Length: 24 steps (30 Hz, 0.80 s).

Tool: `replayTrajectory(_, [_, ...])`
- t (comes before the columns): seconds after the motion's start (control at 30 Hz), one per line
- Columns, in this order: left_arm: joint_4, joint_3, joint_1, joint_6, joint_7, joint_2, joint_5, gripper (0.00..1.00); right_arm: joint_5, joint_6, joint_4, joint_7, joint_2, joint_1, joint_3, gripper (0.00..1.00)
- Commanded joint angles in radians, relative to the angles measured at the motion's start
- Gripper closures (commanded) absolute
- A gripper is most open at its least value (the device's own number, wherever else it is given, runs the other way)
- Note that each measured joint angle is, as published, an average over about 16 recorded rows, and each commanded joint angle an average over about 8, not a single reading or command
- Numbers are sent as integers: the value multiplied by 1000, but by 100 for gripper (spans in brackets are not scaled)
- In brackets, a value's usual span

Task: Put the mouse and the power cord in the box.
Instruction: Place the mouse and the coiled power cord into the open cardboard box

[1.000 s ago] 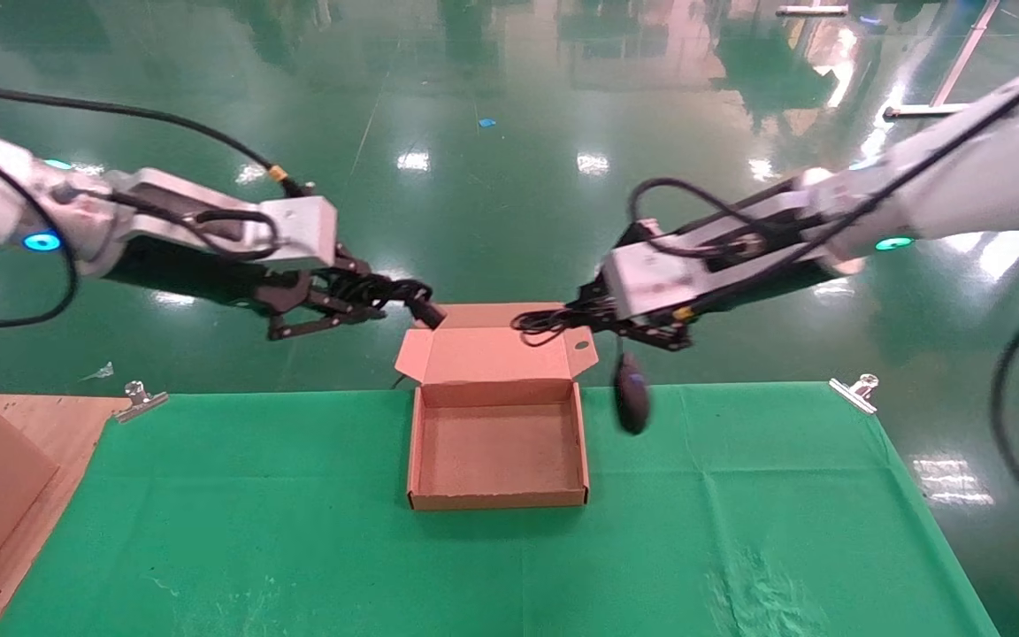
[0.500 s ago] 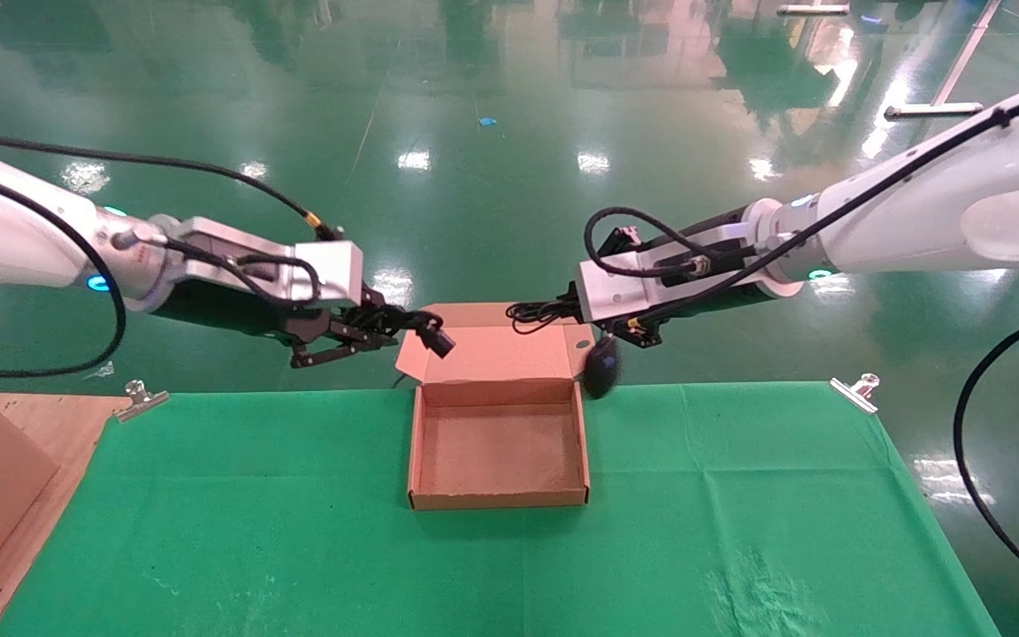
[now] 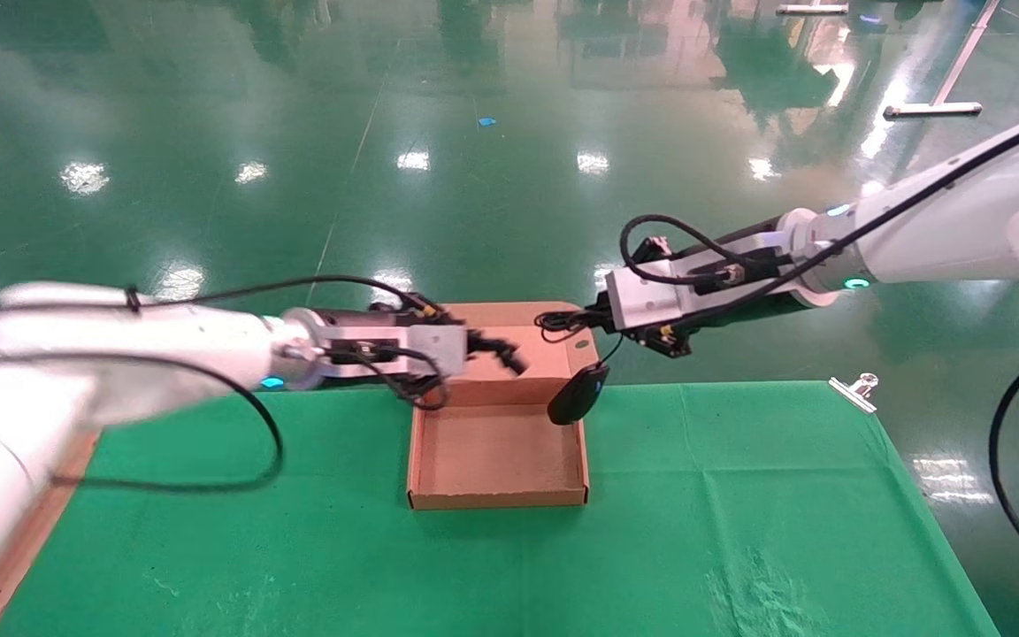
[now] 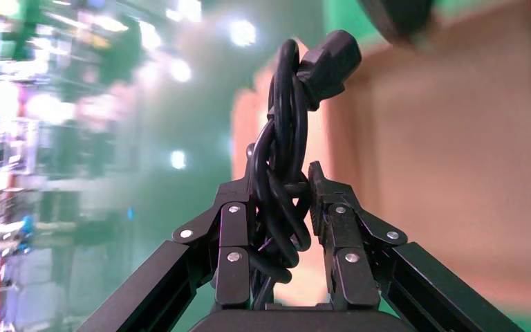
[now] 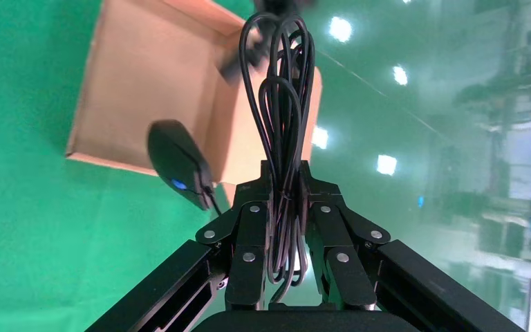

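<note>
Both arms have moved in over the box (image 3: 496,495). Left pincer (image 4: 285,207) grips the power cord (image 4: 287,138); right pincer (image 5: 287,207) grips the cable of the dangling mouse (image 3: 577,395).

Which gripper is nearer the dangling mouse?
Right. The right gripper holds the mouse's cable just above it; the left gripper, clamping the power cord, sits across the box's lid.

The place was seen to be a large industrial hall or robotics test floor. A glossy green epoxy floor (image 3: 474,177) was spread wide, with ceiling lights reflected in it. A work table was covered by a green cloth (image 3: 739,495) held by metal binder clips (image 3: 854,391). Blurred racks of equipment were glimpsed in the wrist views.
</note>
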Motion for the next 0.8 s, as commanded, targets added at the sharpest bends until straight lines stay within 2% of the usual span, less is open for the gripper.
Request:
replayTrajectory(0.03, [-24, -36, 49, -54, 30, 10, -54, 100, 2, -15, -8, -4, 6, 2, 1, 100])
replayTrajectory(0.13, [-79, -37, 120, -125, 51, 16, -105, 100, 6, -41, -17, -15, 14, 3, 3, 100])
replayTrajectory(0.17, [-95, -31, 140, -140, 49, 18, -120, 97, 7, -49, -20, -19, 17, 3, 4, 100])
replayTrajectory(0.2, [-110, -22, 158, -152, 45, 18, -134, 88, 8, -56, -23, -23, 19, 3, 4, 100])
replayTrajectory(0.4, [-161, 66, 201, -173, -19, 17, -190, 14, 11, -72, -37, -42, 30, -4, 6, 100])
replayTrajectory(0.43, [-166, 81, 201, -176, -28, 17, -197, 4, 11, -70, -40, -44, 31, -6, 6, 100])
replayTrajectory(0.47, [-170, 95, 200, -181, -36, 16, -203, 0, 11, -67, -42, -46, 32, -8, 6, 100])
replayTrajectory(0.8, [-193, 207, 193, -225, -76, 13, -275, 0, 14, -52, -56, -53, 30, -21, 8, 100])
